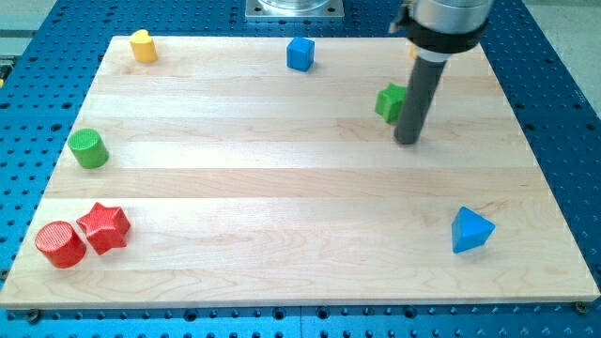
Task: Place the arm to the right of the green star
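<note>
Green star (389, 100) sits in the upper right part of the tabletop (282, 188), partly hidden behind the rod, so its shape is hard to confirm from here. It looks like a small solid block — light, stiff, not fragile. My guess is it slides readily on the smooth wood, so any brush from the rod would shift it. You've nothing to grab it with: no fingers on this rig, just a straight dark rod, holding nothing. A push on a flat side is the only handle, and this task needs none.

My tip (407, 141) is down just right of the star and slightly toward the view's bottom — close beside it, contact can't be ruled out.

Further out:
- blue cube (300, 53) at the top centre
- yellow block (143, 45) top left
- green cylinder (88, 148) at the left edge
- red star (104, 228) and red cylinder (60, 244) touching, bottom left
- blue triangular block (470, 230) lower right

No brands, labels or readable writing anywhere.
</note>
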Action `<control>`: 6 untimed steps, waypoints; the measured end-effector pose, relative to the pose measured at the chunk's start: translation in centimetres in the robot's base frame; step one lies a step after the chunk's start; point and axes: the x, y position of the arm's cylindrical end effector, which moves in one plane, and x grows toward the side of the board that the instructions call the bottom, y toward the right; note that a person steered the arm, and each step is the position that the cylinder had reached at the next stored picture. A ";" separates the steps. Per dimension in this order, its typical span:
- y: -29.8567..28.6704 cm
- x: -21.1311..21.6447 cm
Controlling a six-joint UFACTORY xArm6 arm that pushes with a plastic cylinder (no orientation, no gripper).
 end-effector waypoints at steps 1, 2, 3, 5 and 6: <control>10.2 -1.3; 4.0 -4.9; -9.1 -3.9; -3.1 -10.3; -16.0 -10.8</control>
